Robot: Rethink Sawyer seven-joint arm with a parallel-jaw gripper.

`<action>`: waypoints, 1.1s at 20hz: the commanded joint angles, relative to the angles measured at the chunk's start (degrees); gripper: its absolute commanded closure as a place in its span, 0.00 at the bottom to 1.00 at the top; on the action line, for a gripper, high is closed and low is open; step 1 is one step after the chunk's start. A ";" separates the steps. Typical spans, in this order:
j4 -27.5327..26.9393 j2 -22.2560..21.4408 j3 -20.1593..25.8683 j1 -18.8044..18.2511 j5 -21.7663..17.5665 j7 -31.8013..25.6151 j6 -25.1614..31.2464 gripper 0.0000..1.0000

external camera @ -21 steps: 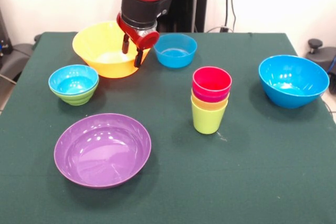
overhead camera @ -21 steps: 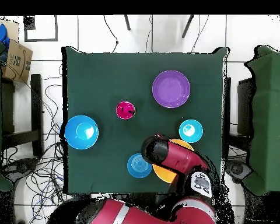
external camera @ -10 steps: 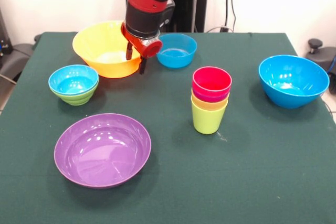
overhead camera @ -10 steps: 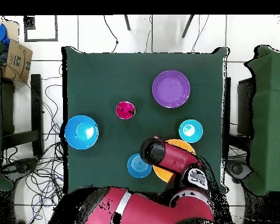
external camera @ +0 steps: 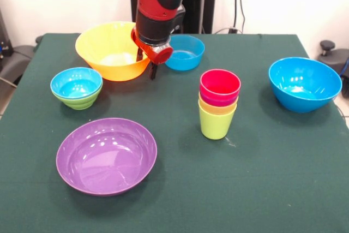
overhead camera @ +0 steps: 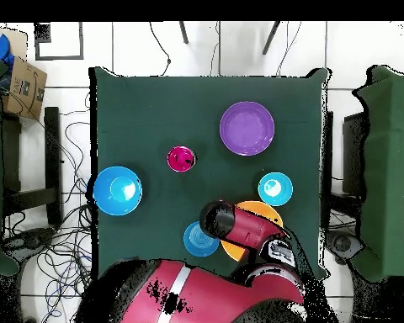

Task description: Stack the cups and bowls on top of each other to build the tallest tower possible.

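The gripper (external camera: 146, 65) hangs with its fingers wide apart and empty astride the rim of the large yellow-orange bowl (external camera: 112, 50), probably to carry it to the tower (external camera: 218, 103) of four nested cups that stands mid-table.

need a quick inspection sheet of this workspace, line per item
surface: dark green cloth-covered table, flat.
job's things: nested stack of plastic cups, red on top, lime green lowest, upright; large yellow-orange bowl; small blue bowl; small blue bowl nested in small green bowl; wide shallow purple bowl; large blue bowl.
clutter: nothing seen.
grippers: red gripper empty, open, astride the yellow-orange bowl's rim.
cables: loose cables on floor.
surroundings: cardboard box; neighbouring green tables.
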 commanded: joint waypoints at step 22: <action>-3.86 1.03 3.47 1.81 -1.97 2.64 0.19 0.00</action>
